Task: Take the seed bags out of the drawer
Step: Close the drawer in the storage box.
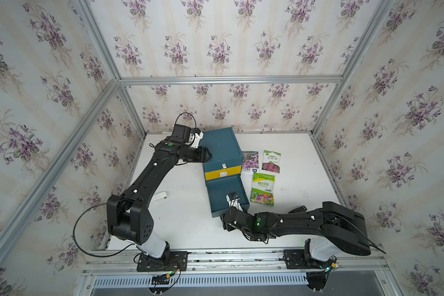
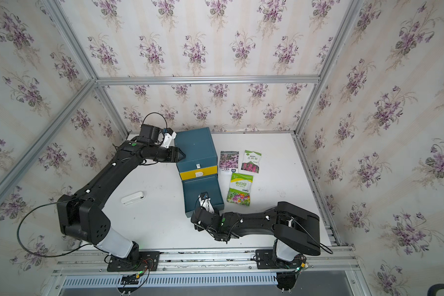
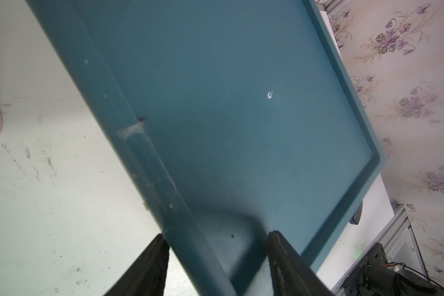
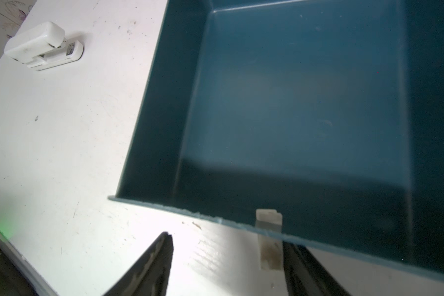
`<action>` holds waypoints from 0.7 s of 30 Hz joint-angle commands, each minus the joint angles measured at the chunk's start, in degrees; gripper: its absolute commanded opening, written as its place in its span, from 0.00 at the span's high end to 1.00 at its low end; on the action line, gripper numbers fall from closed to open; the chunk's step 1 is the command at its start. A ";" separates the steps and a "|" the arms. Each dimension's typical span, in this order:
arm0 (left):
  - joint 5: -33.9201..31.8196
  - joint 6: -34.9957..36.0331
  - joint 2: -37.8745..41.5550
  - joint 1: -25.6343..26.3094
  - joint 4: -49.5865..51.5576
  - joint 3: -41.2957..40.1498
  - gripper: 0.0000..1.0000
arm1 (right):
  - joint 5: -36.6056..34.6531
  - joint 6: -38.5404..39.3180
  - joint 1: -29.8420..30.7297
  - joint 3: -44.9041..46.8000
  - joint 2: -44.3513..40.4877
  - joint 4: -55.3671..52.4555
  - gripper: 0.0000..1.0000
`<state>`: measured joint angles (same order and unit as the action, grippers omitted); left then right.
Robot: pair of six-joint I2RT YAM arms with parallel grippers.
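My left gripper (image 3: 217, 234) is on the cabinet (image 1: 219, 146), at the top edge on the left arm's side. Its fingers (image 3: 149, 266) straddle that edge but stand part open, so I read it as not pinching the cabinet.

My right gripper (image 4: 226, 239) sits low at the front of the bottom drawer (image 1: 224, 191). Its fingers are spread, with the drawer's white tab between them. The white tab (image 4: 269, 220) on the drawer front is just beside one finger; I cannot tell if they touch. In both top views those fingers show only in part.

The drawer stands open and shows bare blue floor in the right wrist view. The yellow drawer (image 1: 223, 173) above it is closed.

The bags all lie flat on the table, on the right arm's side of the cabinet:
- The pink bag (image 1: 250, 162) is just beside the cabinet wall.
- The white-green bag (image 1: 271, 161) is just beside the pink one, farther from the cabinet, with a small gap between them.
- The big green bag (image 1: 263, 189) is nearer the robot base, just beside the open drawer's side wall.

A white gadget (image 2: 132, 197) lies on the table on the left arm's side, well apart from the cabinet.
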<state>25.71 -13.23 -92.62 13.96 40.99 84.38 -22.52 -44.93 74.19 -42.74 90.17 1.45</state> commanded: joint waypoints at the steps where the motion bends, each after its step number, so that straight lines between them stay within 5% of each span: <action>1: -6.03 2.95 -1.16 0.08 11.74 -0.88 0.36 | -2.83 1.71 -0.08 -0.82 0.63 2.11 0.30; 21: -5.54 3.57 -2.12 -0.06 12.25 0.16 0.36 | -0.35 8.73 -7.18 -2.33 3.58 8.32 0.32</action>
<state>25.93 -12.40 -93.38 13.91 42.19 85.30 -23.05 -38.28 67.70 -44.53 93.38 7.01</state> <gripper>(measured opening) 0.639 0.685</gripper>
